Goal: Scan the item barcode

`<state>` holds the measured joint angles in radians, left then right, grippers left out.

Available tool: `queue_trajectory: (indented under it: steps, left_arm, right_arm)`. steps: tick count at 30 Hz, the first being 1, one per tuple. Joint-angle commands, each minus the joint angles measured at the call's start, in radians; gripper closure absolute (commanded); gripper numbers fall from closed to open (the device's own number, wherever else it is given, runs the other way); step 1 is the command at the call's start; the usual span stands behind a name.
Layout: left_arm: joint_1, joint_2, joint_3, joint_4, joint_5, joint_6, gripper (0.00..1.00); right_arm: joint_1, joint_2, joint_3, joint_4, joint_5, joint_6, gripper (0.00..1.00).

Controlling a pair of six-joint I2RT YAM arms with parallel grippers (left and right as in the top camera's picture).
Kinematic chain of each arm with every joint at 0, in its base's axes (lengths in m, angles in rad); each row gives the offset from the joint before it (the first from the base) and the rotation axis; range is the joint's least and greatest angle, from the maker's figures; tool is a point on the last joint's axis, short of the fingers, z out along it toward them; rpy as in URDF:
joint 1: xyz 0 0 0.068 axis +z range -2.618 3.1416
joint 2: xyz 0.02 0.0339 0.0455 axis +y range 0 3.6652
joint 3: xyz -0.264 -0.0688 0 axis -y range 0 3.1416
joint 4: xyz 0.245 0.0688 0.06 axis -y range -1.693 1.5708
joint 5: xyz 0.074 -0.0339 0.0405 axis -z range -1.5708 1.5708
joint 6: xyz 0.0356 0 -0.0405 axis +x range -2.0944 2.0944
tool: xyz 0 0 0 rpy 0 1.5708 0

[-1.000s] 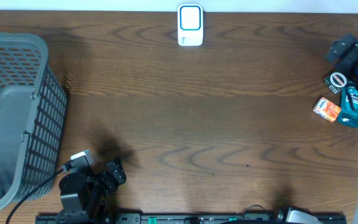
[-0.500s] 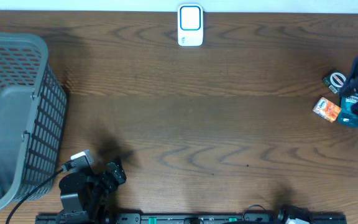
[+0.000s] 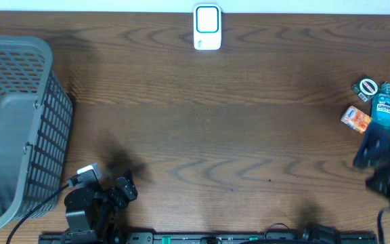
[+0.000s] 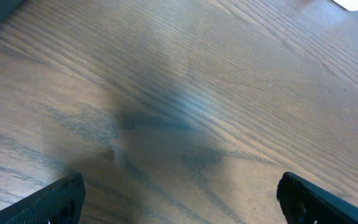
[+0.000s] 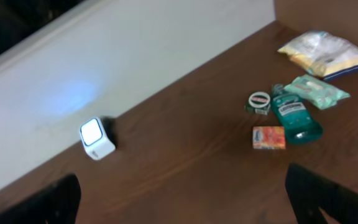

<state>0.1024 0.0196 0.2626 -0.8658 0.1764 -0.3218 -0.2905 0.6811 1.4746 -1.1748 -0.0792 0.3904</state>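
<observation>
Both grippers gape empty: left gripper (image 4: 179, 194) low beside the grey mesh basket (image 3: 46, 139), right gripper (image 5: 182, 194) at the right edge near the teal mouthwash bottle (image 3: 385, 114); open brown wooden table (image 3: 235, 135) between.

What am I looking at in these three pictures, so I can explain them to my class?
Two robot arms work at a wooden table. One picture looks straight down from above; the other two come from cameras on the wrists, so the dark tips at their lower corners are each arm's own pincer. The left pincer is open over bare wood; the right pincer is open too, holding nothing. On the table: a grey basket at the left, a small white device at the far edge, probably the scanner, and at the right a blue-green bottle, an orange box and a pale green packet.
</observation>
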Motion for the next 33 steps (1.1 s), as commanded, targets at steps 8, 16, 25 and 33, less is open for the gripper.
queue_trajectory:
  steps: [8, 16, 25, 33]
  left_arm:
    - [-0.004, -0.003, -0.014, -0.032, -0.01, 0.002, 0.02]
    - [-0.004, -0.003, -0.014, -0.032, -0.009, 0.002, 0.02]
    - [-0.004, -0.003, -0.014, -0.032, -0.009, 0.002, 0.02]
    - [-0.004, -0.003, -0.014, -0.032, -0.009, 0.002, 0.02]
  right_arm:
    - [0.171, -0.325, -0.036, -0.114, 0.108, -0.145, 0.01]
    - [0.283, -0.615, -0.292, 0.063, 0.163, -0.173, 0.01]
    - [0.291, -0.673, -0.791, 0.666, 0.116, -0.275, 0.01]
    - [0.292, -0.676, -1.194, 1.126, 0.031, -0.275, 0.01]
